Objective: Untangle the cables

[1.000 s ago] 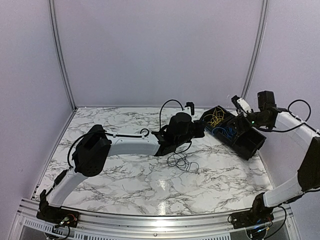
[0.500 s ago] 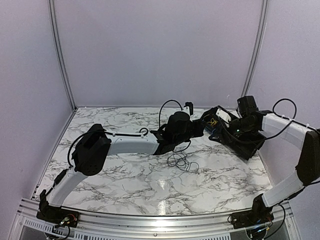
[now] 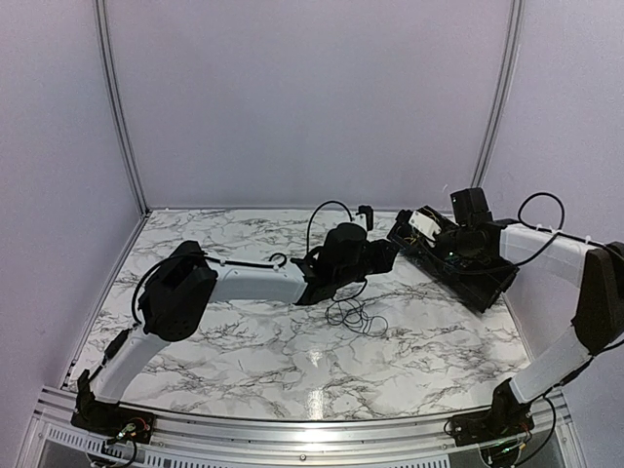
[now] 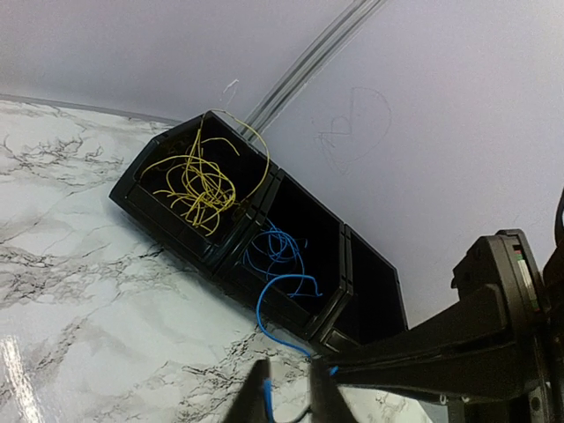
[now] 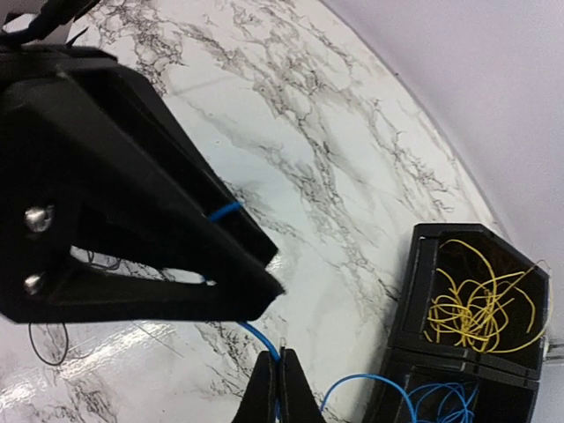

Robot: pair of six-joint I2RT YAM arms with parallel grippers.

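Observation:
A blue cable point(image 4: 262, 308) runs from the black bin's middle compartment point(image 4: 300, 264) through the air above the table and between my left gripper's point(image 4: 289, 398) fingers, which stand slightly apart, so this gripper is open. My right gripper point(image 5: 276, 388) is shut on the same blue cable point(image 5: 256, 333), just in front of the left gripper's fingers point(image 5: 176, 220). Yellow cables point(image 4: 198, 185) lie coiled in the bin's end compartment. A loose black cable point(image 3: 353, 314) lies on the marble under the left arm. From above, both grippers point(image 3: 385, 255) point(image 3: 405, 237) meet at the bin's near-left corner.
The black three-part bin point(image 3: 478, 278) stands at the back right against the wall, and its third compartment point(image 4: 370, 282) looks dark. White marble tabletop point(image 3: 244, 341) stretches to the left and front. Lilac walls close the back and sides.
My right gripper swung left from over the bin to the left gripper and shut on the blue cable. The left gripper's fingers parted slightly.

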